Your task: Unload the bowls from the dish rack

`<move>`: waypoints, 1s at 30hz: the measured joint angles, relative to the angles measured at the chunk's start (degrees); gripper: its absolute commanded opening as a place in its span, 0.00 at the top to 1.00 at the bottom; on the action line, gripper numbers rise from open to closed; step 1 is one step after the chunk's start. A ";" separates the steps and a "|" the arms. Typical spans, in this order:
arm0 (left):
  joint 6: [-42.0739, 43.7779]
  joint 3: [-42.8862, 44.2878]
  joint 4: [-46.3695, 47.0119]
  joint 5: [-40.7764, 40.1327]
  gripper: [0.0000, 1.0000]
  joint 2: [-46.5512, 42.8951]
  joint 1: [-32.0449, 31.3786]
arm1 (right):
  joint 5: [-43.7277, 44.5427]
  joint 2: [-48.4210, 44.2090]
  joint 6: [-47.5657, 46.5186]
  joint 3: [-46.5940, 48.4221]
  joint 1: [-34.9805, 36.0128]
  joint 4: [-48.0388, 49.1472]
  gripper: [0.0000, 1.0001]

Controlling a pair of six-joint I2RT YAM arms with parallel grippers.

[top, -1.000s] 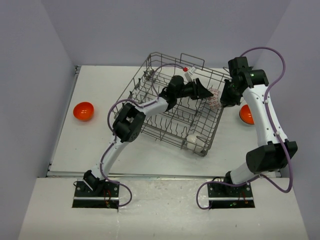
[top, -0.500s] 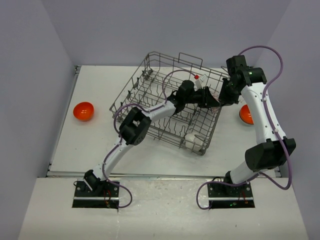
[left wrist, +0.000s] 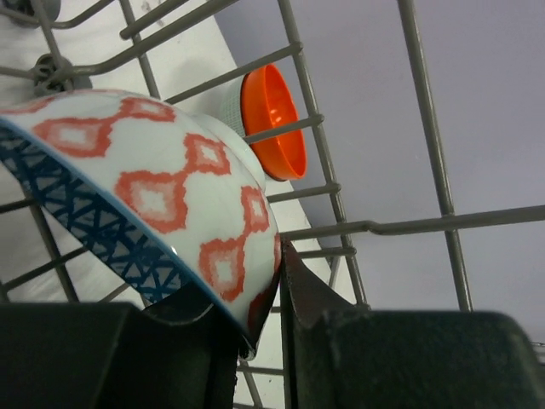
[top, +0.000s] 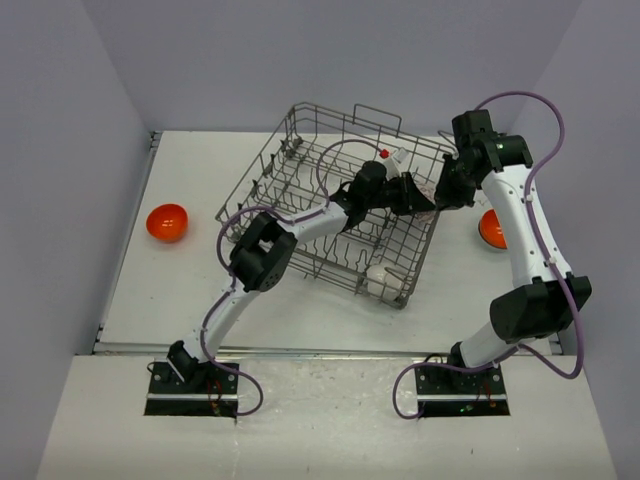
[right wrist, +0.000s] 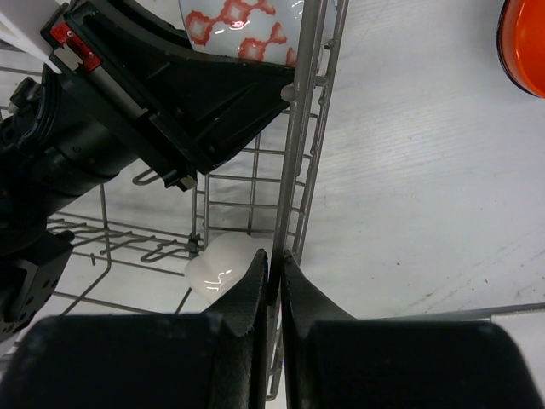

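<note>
Left end effector (left wrist: 269, 296) extended, patterned bowl (left wrist: 170, 187) tilted sideways.

White table (top: 180, 290), pale lavender walls (top: 330, 50)

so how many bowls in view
4: one plain orange bowl left of the grey wire dish rack, a second orange bowl right of it, a plain white bowl inside, a red-patterned white bowl in the left jaws. More may be hidden.

We found robot lab cell: plain lilac walls (top: 330, 60) boxed in white table (top: 300, 320); left arm base (top: 192, 378) and right arm base (top: 460, 385) bolted on near ledge, purple cables (top: 545, 110) exposed
</note>
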 measured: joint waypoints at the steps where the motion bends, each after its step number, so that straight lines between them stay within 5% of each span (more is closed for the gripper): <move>1: 0.28 -1.22 -0.04 -0.63 1.00 -0.83 0.02 | -0.26 0.00 0.04 0.00 0.02 0.02 1.00; 11: 8.22 -10.88 -4.63 -3.67 1.00 -10.08 1.75 | -3.08 -0.04 1.27 -1.14 0.90 3.15 1.00; 30: 16.26 -6.86 -16.50 -1.79 1.00 -12.39 4.68 | -7.17 -1.18 0.72 -4.22 1.42 9.20 1.00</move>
